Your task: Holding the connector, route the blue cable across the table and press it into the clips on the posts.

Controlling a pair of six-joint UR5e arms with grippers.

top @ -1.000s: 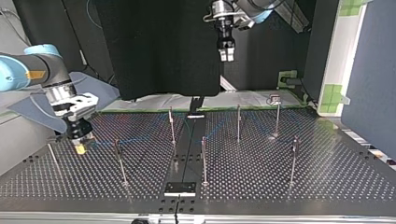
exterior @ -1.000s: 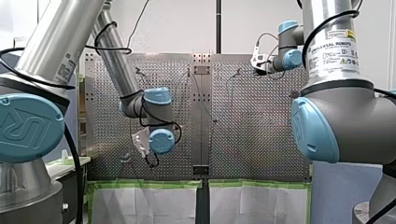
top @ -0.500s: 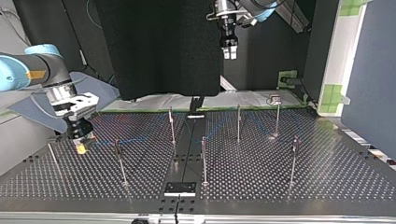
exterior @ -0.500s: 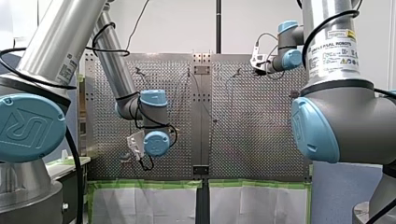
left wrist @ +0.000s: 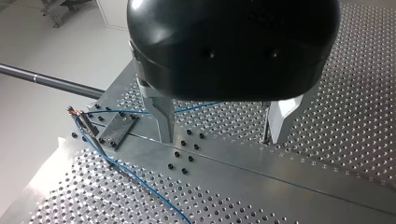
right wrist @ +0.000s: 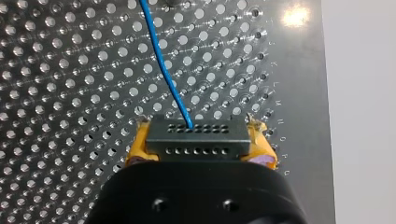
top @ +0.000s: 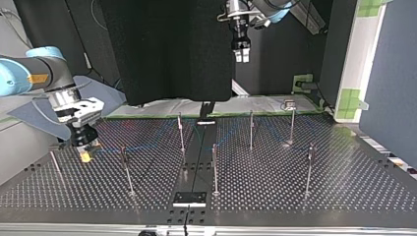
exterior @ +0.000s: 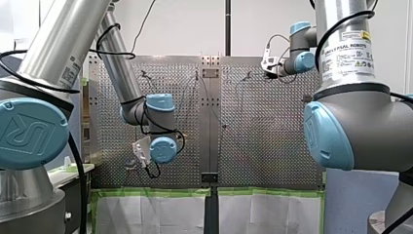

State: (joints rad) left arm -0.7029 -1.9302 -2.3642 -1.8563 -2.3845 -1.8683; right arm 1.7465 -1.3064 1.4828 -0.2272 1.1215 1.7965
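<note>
Connector (right wrist: pixel 196 138): dark grey rectangular block; my right gripper (top: pixel 85 151) is clenching it near the perforated metal table's (right wrist: pixel 70 93) edge.
Cable (right wrist: pixel 164 70): thin blue wire is trailing from the connector.
Left arm: my left gripper (left wrist: pixel 220 137) is hanging released.

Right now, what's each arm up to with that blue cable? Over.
Left gripper open, empty, raised high. Right gripper shut on connector, low over table. Blue cable trails from it across table. Posts stand close by.

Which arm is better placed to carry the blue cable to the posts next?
Right: its fingers clamp the connector, blue cable attached, low over the table. My left gripper hangs open, high above the posts.
</note>
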